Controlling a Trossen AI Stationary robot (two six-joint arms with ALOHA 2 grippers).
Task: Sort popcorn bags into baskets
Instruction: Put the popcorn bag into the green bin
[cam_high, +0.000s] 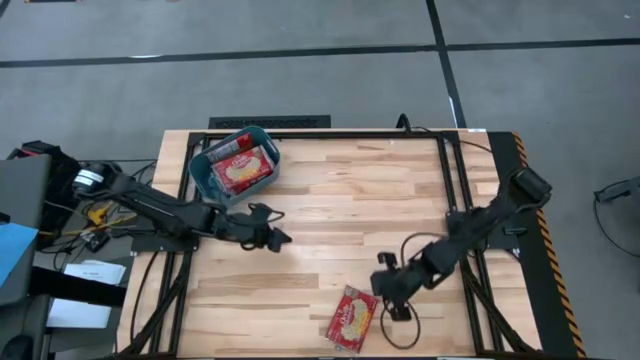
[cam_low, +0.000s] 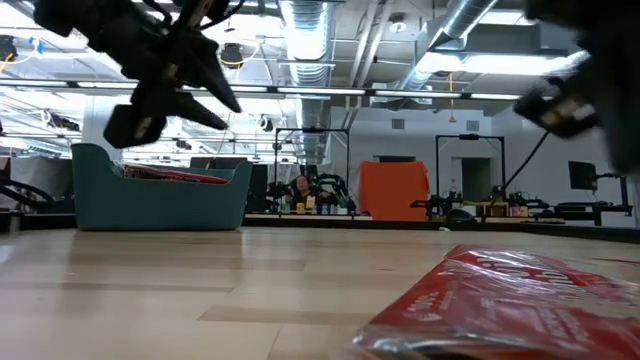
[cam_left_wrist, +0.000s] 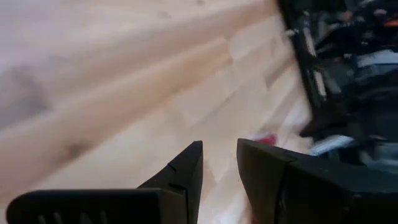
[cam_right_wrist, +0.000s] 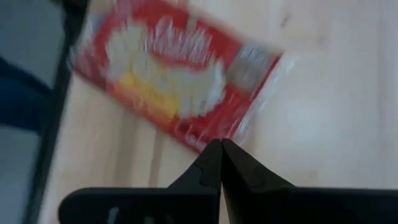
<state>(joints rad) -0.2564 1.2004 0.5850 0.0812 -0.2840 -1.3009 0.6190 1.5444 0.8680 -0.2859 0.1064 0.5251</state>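
Your right pincer (cam_right_wrist: 221, 163), fingertips pressed together and empty, hovered beside the flat red plastic popcorn packet (cam_high: 351, 319) at lower centre; descending without opening risked shoving it off the bench (cam_high: 350, 200).

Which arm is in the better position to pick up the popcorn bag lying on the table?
The right. Its gripper hovers just beside the popcorn bag near the table's front edge, fingers closed. The left gripper is empty and farther away, nearer the blue bin.
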